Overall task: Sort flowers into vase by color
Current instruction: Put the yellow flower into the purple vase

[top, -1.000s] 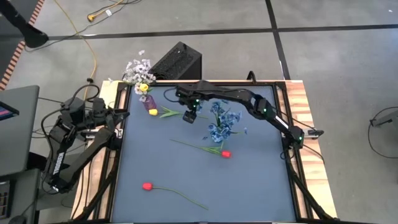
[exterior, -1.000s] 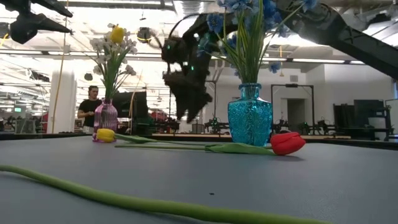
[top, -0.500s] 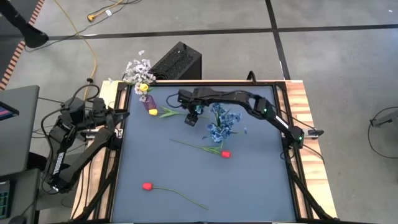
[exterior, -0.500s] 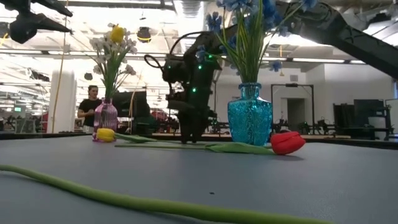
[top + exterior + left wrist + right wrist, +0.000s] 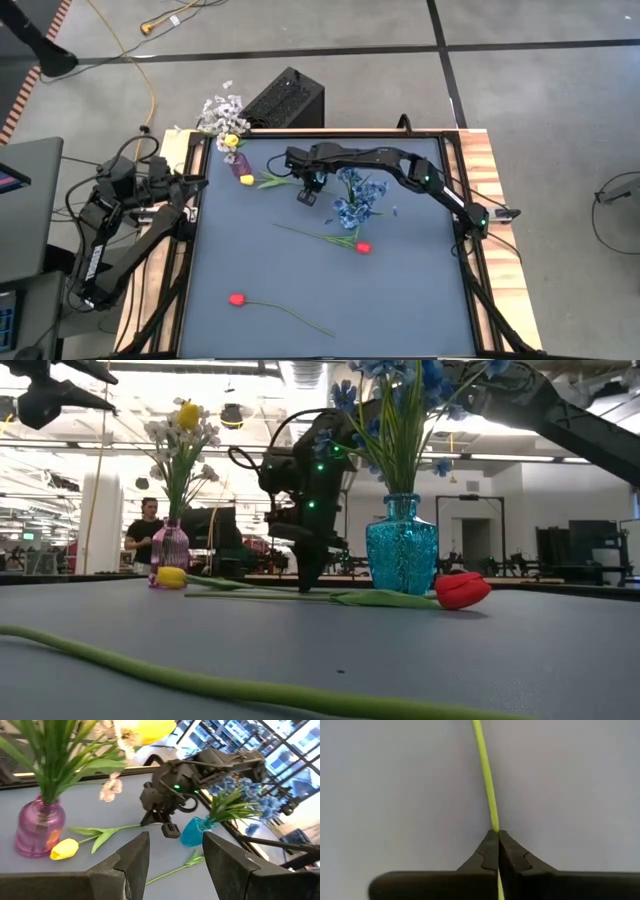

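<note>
I had the right gripper (image 5: 498, 836) pinched on the yellow flower's stem (image 5: 487, 780), lying far-left near the purple vase (image 5: 242, 160). Lift straight, slowly, so the stem wouldn't slip. Left gripper (image 5: 172, 855) waited, part open.

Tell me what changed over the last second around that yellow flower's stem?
The right claw came down to the table beside the blue vase and shut on the yellow flower's stem, which still lies flat. The left claw stayed open at the table's left edge. Both red tulips and the pink vase kept their places.
</note>
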